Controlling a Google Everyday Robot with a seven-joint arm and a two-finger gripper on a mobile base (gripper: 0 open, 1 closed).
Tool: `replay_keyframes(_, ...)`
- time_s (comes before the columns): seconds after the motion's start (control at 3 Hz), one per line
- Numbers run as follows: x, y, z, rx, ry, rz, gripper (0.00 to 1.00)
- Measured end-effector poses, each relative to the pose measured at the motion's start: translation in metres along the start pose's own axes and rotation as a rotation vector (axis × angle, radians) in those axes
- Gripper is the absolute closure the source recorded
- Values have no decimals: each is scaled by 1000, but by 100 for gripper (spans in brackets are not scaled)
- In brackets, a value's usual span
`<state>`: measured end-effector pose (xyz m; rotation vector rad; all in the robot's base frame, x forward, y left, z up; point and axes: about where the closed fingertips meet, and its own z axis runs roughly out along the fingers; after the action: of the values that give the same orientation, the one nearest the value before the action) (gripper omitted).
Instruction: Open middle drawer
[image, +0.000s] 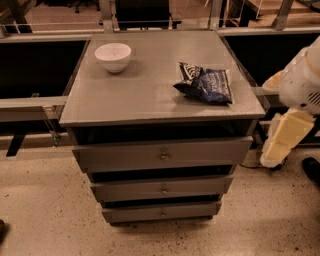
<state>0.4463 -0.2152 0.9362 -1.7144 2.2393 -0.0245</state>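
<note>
Camera view. A grey cabinet with three drawers is seen from above and in front, standing on a speckled floor.

The middle drawer is located between the taller top drawer and the narrower bottom drawer. A small round metal knob is fitted at the centre of its long flat front. A dark gap is visible above the front. No part of the robot is in contact with the drawer or its knob.

On the tabletop, a white bowl is placed upright at the 10 o'clock position. A dark blue snack bag is laid flat at the 3 o'clock position, close to the right edge. The two items are well apart.

The robot arm enters at the 3 o'clock edge of the view, to the right of the cabinet. Its white upper housing is followed by a cream-coloured section that hangs downward. The end effector is found at the lower end of that section, beside the right side of the cabinet at about the height of the top drawer, and apart from the cabinet. The end effector is spread wide. Nothing is seen to be held in it.

A dark railing structure is seen behind the cabinet at 9 o'clock.
</note>
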Motion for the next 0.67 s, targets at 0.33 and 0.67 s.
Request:
replay_keyframes(0.33, 11, 15, 76, -72, -33, -7, 0)
replay_keyframes(0.67, 20, 54, 153, -144, -77, -45, 0)
